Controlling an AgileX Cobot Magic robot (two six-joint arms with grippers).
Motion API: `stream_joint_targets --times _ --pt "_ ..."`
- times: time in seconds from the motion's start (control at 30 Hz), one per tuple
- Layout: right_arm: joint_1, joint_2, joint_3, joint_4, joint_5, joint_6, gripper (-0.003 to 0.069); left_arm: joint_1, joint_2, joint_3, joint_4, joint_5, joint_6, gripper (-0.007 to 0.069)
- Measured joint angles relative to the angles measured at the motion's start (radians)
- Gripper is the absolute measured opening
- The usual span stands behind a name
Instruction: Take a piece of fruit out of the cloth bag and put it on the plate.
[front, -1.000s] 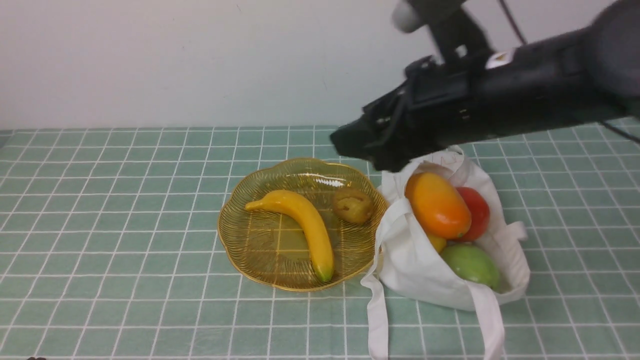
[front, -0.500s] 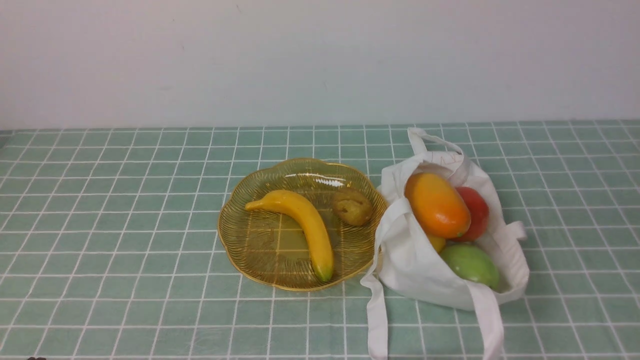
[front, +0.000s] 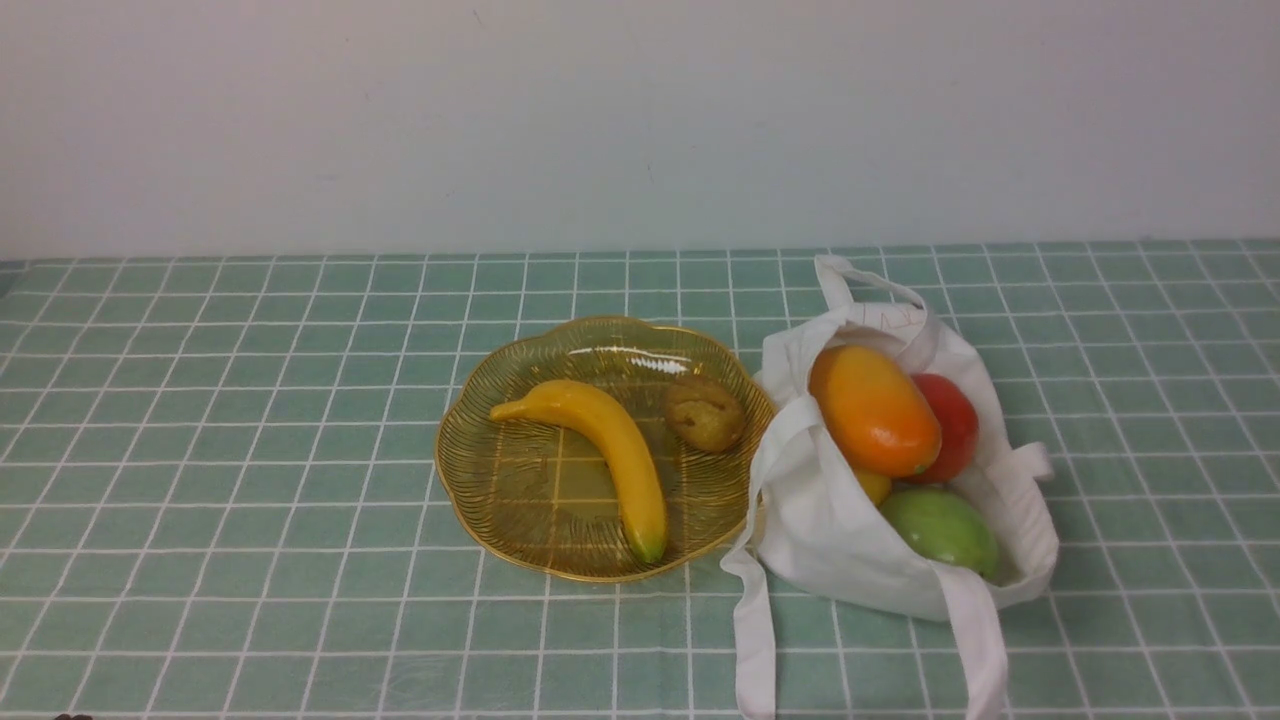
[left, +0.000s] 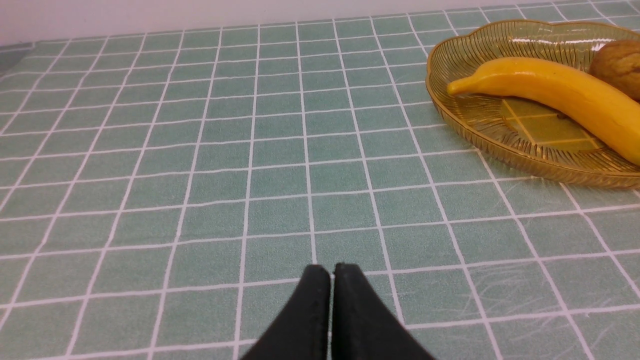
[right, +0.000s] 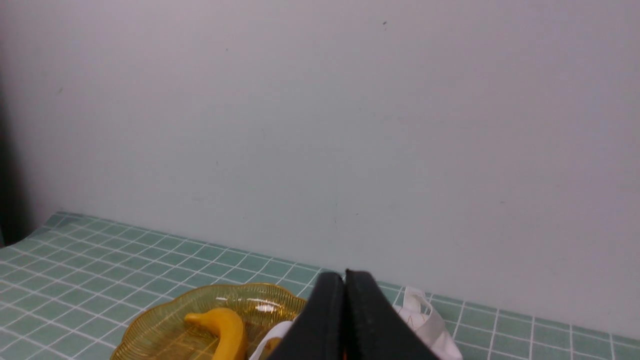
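Piece of fruit (front: 705, 413) sits just inside plate (front: 500, 500) edge nearest cloth bag (front: 830, 540), prob. the shortest carry; left gripper (left: 331, 272) & right gripper (right: 344, 280) both pinched together, empty.

A plain, pale wall (front: 600, 120) is running straight across behind the bench (front: 250, 420), which is wearing a sea-green cloth (front: 200, 600) gridded with thin white lines. Soft, even light is falling everywhere, casting faint shadows. A dark strip (right: 6, 150) is edging the wall.
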Motion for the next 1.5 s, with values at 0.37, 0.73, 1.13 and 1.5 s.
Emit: stream_joint_targets --times 0.37,0.73,1.13,1.5 --pt "0.000 0.000 0.005 0.000 0.072 -0.003 -0.0014 0.000 0.000 0.000 0.000 0.000 0.000 -0.0008" --pt "0.000 0.000 0.005 0.000 0.095 -0.003 -0.0014 0.000 0.000 0.000 0.000 0.000 0.000 -0.0008" --pt "-0.034 -0.063 0.186 -0.078 -0.003 0.056 -0.0014 0.000 0.000 0.000 0.000 0.000 0.000 -0.0008" --pt "-0.191 -0.135 0.344 -0.270 -0.006 0.263 -0.0014 0.000 0.000 0.000 0.000 0.000 0.000 -0.0008"
